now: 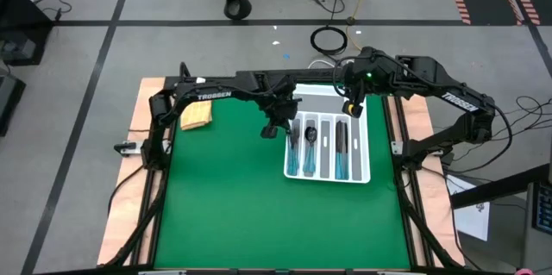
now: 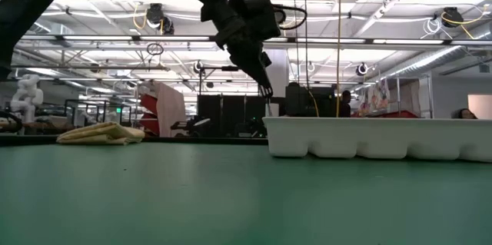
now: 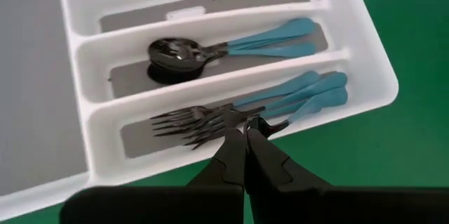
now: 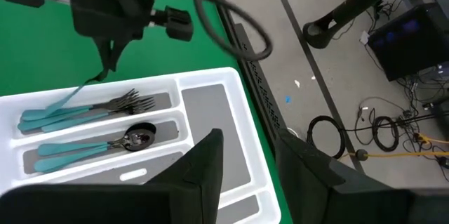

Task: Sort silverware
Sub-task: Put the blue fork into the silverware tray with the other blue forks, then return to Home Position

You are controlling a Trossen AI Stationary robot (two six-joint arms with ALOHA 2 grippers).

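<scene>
The left gripper (image 3: 245, 134), jaws pinched narrow on a fork (image 3: 231, 117), sits over the organiser tray's (image 1: 360, 178) outermost slot. Forks there and spoons (image 3: 210, 50) alongside lie lengthwise, teal handles toward the worktop's (image 1: 224, 215) centre. The right gripper (image 4: 249, 155) hovers, jaws partly open.

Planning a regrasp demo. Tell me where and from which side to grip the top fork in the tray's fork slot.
Grip the teal handle of the top fork, not the tines, coming straight down from above. The forks lie flat, stacked along a narrow slot of the white tray, so the slot walls block side approaches. The left gripper already sits over that slot, fingers together.
</scene>
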